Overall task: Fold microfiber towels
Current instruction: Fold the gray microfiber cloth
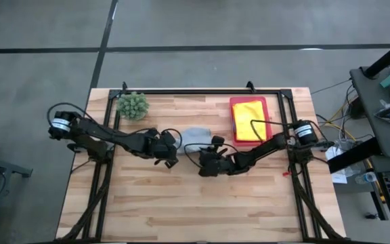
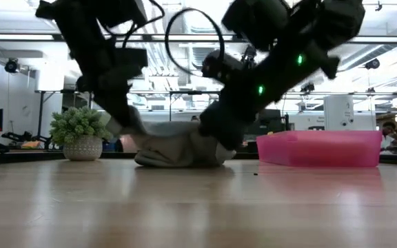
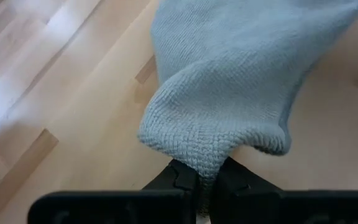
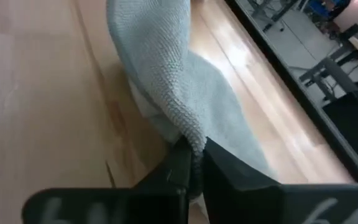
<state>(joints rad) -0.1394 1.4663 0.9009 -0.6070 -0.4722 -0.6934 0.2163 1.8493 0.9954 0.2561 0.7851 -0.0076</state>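
Left gripper (image 3: 205,186) pinches one end of the soft grey microfiber towel (image 1: 196,136) mid-table, right gripper (image 4: 193,163) clamps its other end; pale wooden plank table (image 1: 181,203), open workshop with ceiling lights behind

The left arm reaches in from the table's left edge toward the middle, its wrist low over the wood. The left gripper (image 3: 205,186) has its fingers (image 3: 176,180) pinched tight on a bunched corner of the grey towel (image 1: 196,135). The right arm comes from the right edge, bent at the elbow, wrist angled down near the centre. The right gripper (image 4: 194,162) is likewise clamped on a fold of the same towel, close beside the left one.
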